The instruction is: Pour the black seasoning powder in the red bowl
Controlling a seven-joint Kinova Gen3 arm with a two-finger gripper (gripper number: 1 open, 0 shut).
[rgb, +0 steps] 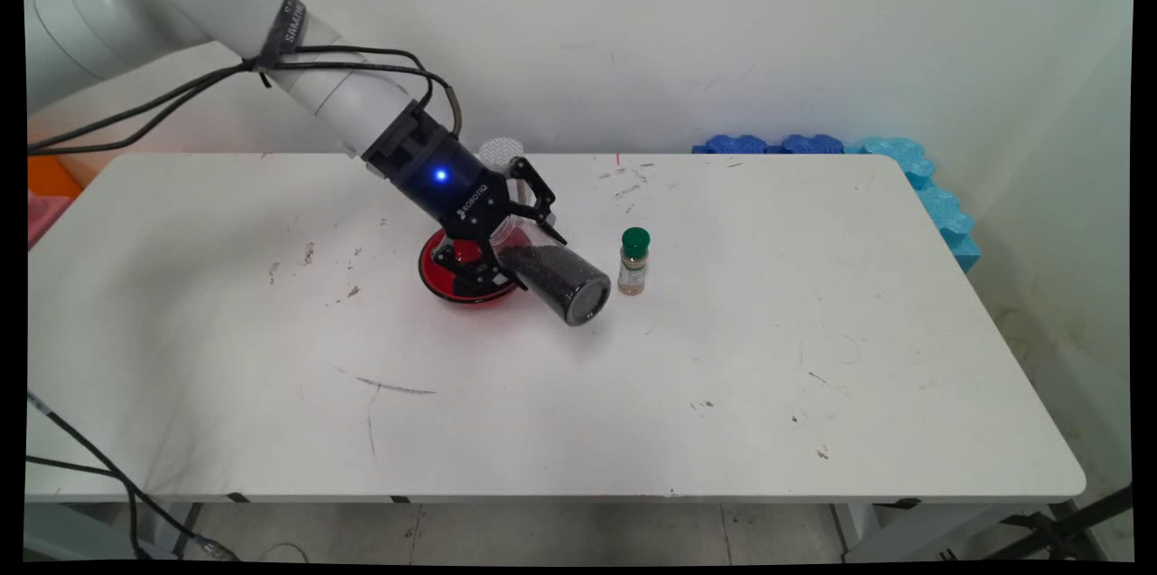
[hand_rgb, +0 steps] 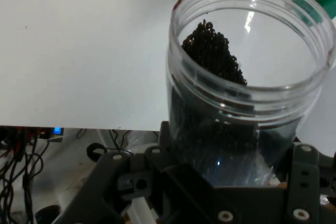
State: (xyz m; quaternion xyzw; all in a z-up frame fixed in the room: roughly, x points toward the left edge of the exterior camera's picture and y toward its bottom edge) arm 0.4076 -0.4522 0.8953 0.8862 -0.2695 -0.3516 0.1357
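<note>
Gripper point(rgb: 529, 236) clamped on tilted open jar point(rgb: 553, 281) of black beads | red bowl point(rgb: 443, 272) at its 9 o'clock | green-capped bottle point(rgb: 634, 261) at 3 o'clock | beads not spilled.

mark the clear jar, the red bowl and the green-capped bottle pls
clear jar point(rgb: 559, 278), main view, on its bead-filled side wall
red bowl point(rgb: 432, 268), main view, on its left rim
green-capped bottle point(rgb: 634, 264), main view, on its body

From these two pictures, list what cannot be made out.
- Red bowl: main view, mostly hidden by the hand and the clear jar of dark grains; contents unseen.
- Green-capped spice bottle: label too small in the main view; in the hand view only its cap, neck and a bit of the label show, cut by the edge.
- White round object behind the hand: partly hidden, unidentifiable.
</note>
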